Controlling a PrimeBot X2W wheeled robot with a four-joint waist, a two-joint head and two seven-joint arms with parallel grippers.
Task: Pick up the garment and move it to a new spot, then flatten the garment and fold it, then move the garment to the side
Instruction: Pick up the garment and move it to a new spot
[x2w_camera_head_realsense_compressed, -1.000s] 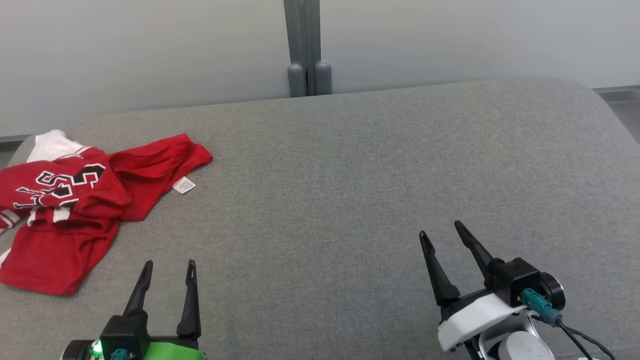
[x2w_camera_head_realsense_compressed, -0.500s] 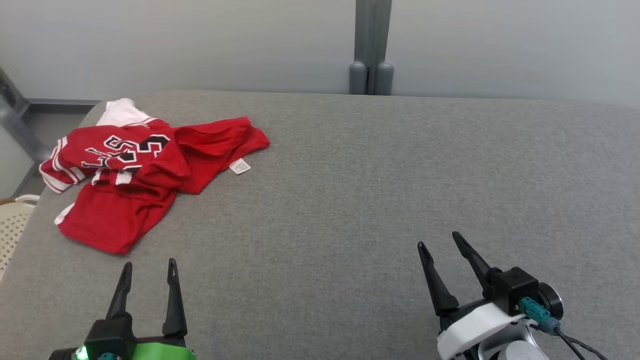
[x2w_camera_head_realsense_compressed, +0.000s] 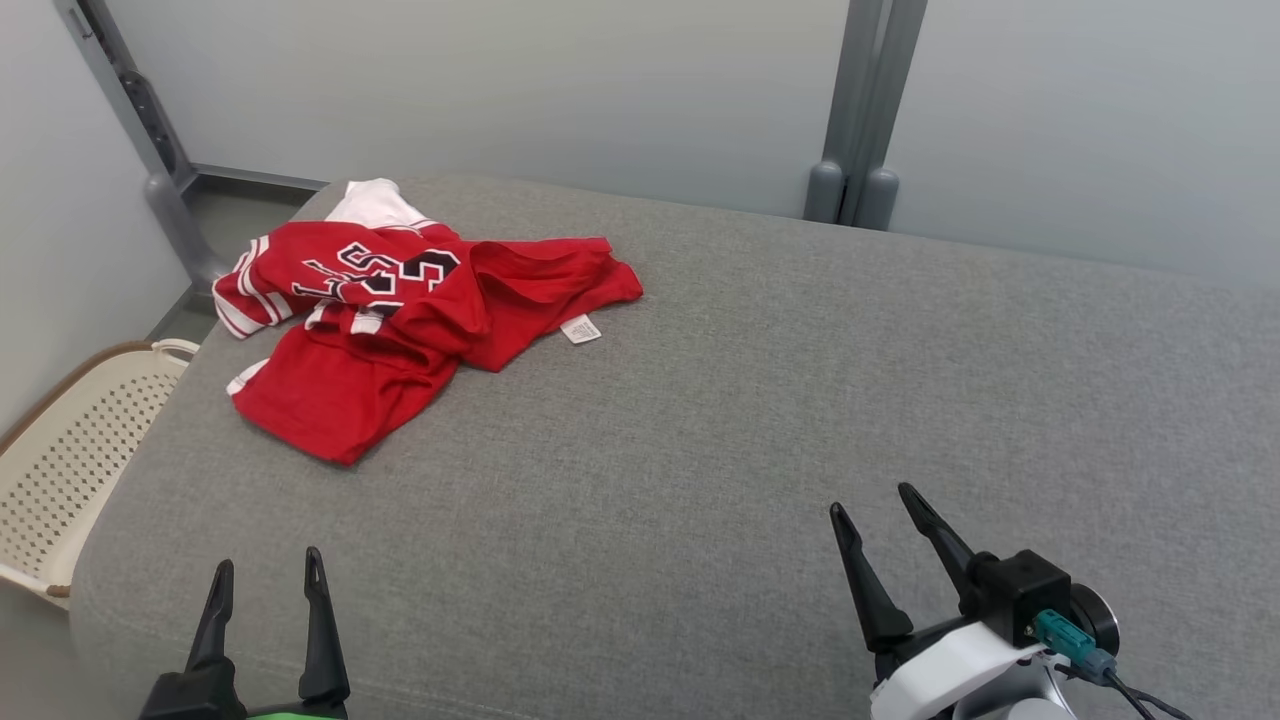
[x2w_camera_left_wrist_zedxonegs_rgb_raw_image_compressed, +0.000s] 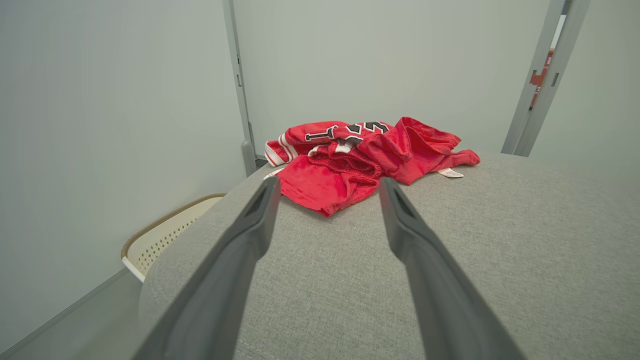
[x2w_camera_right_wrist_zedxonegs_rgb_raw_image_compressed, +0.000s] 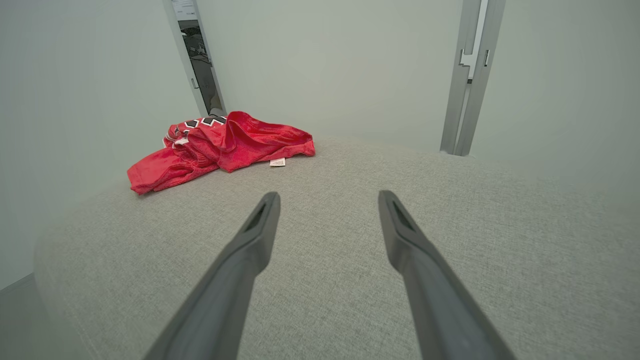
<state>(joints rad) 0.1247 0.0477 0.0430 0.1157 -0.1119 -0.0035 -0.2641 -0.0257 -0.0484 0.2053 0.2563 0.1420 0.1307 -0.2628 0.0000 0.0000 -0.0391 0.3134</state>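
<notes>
Red garment (x2w_camera_head_realsense_compressed: 420, 315) lies crumpled at 10 o'clock on the grey pad (x2w_camera_head_realsense_compressed: 760, 380), untouched. Left gripper (x2w_camera_head_realsense_compressed: 268, 560) at 7, right gripper (x2w_camera_head_realsense_compressed: 869, 498) at 5 — both spread wide, empty, likely staged for the pickup reach.

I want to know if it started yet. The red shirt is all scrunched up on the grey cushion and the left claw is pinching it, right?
Not quite. The red shirt is scrunched up on the grey cushion, but the left gripper is open and apart from it, as the head view shows.
</notes>
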